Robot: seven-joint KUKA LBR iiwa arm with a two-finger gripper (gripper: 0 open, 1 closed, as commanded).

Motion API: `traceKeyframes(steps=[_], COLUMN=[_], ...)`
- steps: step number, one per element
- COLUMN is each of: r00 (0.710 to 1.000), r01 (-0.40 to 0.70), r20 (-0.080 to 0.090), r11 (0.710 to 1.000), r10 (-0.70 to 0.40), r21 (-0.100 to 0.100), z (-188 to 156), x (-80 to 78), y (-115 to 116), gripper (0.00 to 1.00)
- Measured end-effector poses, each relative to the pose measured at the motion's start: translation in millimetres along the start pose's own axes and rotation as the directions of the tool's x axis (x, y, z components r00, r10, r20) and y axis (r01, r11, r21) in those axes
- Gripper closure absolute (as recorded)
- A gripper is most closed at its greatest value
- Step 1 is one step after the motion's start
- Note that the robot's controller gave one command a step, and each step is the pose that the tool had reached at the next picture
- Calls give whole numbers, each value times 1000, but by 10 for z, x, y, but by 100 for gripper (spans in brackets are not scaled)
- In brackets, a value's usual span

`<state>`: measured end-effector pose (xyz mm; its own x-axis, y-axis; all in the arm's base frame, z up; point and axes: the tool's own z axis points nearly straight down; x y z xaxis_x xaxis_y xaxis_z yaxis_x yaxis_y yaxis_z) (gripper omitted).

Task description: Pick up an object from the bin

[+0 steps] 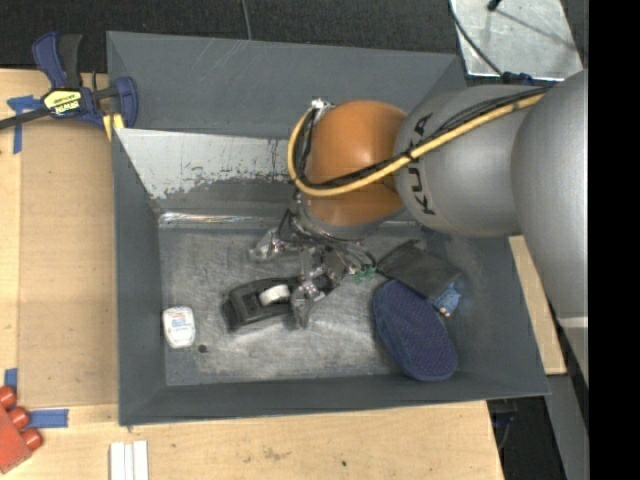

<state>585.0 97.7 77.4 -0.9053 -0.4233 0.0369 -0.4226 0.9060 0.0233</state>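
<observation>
My gripper (304,296) hangs low in the middle of the bin, under the arm's orange cover. Its tip is at the right end of a black, boxy object with a white part on top (254,302), which lies flat on the bin floor. I cannot tell whether it touches that object. A dark blue oval pad (412,332) lies to the right of the gripper, near the front right corner. Behind the pad a dark grey flat piece (418,266) is partly hidden by the arm.
A small white rounded object (178,326) sits near the bin's front left corner, well away from the gripper. The arm comes in from the right and covers the bin's back right part.
</observation>
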Motion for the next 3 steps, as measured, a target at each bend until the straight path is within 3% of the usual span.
traceKeyframes(steps=[1,2,3], r00=[1000,983,983], r01=[0,-179,-181], r20=[3,44,36], r11=[1000,984,983], r10=[0,178,180], r21=[5,16,16], z=[10,-819,-776], x=[3,-161,-140], y=[-23,212,199], gripper=[100,100,100])
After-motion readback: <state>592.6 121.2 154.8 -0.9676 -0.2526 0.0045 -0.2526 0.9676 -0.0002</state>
